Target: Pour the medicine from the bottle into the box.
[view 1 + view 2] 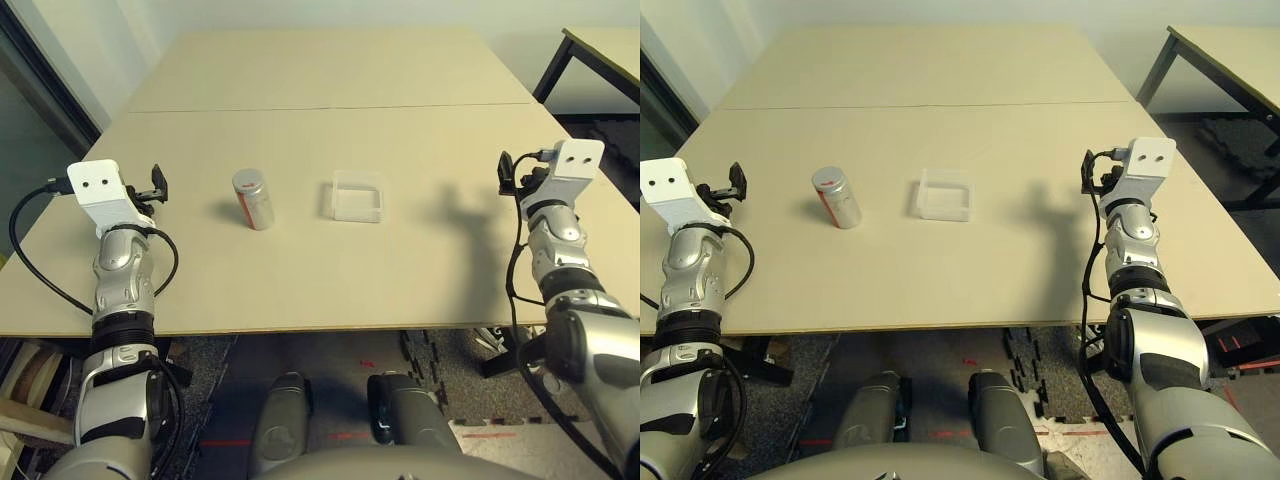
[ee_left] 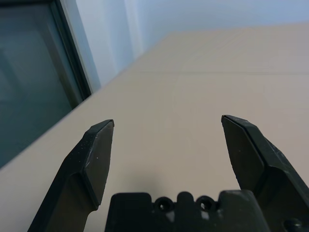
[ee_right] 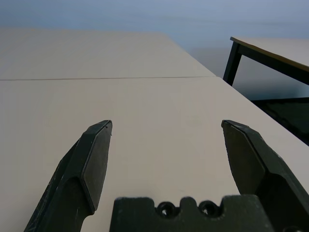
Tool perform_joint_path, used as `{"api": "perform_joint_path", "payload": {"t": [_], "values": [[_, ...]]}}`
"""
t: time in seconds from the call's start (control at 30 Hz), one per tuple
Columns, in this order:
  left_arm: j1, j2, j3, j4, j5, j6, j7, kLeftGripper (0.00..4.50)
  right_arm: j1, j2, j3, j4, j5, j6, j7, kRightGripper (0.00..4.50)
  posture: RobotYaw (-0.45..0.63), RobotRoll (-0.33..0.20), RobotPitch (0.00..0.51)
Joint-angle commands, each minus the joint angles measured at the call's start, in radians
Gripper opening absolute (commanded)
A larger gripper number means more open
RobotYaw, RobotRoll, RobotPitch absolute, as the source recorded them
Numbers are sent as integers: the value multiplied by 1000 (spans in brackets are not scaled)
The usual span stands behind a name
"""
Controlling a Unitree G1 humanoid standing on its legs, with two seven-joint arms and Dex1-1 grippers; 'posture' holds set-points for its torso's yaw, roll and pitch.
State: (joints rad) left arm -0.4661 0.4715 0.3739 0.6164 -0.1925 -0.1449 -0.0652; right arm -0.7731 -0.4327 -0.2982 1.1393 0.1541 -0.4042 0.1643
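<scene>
While both grippers spread wide, bottle (image 1: pixel 254 198) stands between, nearer left gripper (image 2: pixel 166 126); right gripper (image 3: pixel 165 128) farther.

The right gripper (image 3: pixel 166 135) holds its two black fingers (image 3: pixel 91 164) spread wide above the bare beige table (image 3: pixel 159 101), with a second, black-legged table (image 3: pixel 275 50) standing beyond its edge.

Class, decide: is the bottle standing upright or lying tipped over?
Upright: the bottle stands on its base on the table, round top facing up, beside the box.
</scene>
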Motion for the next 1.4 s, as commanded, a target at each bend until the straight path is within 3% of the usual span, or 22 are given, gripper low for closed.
{"api": "perform_joint_path", "payload": {"t": [0.03, 0.6, 0.93, 1.13, 1.4], "values": [[-17, -2, -2, 31, 4, -16, -8, 4468, -3, -3, -15, -14, 15, -3, 9, 4500, -1, 0, 68], [95, 111, 51, -138, -188, 87, -418, 4468, 19, -27, 13, -106, 34, 40, 212, 4500, 13, 0, 92], [196, 160, 29, -279, -304, 257, -671, 4468, 10, -25, 85, -145, 36, 136, 520, 4500, 16, 0, 115], [221, 191, -30, -298, -303, 326, -823, 4468, -9, -25, 119, -141, 22, 143, 612, 4500, 0, 0, 112], [211, 237, -105, -273, -278, 360, -978, 4468, -22, -36, 173, -216, 51, 238, 888, 4500, -26, 0, 114]]}}
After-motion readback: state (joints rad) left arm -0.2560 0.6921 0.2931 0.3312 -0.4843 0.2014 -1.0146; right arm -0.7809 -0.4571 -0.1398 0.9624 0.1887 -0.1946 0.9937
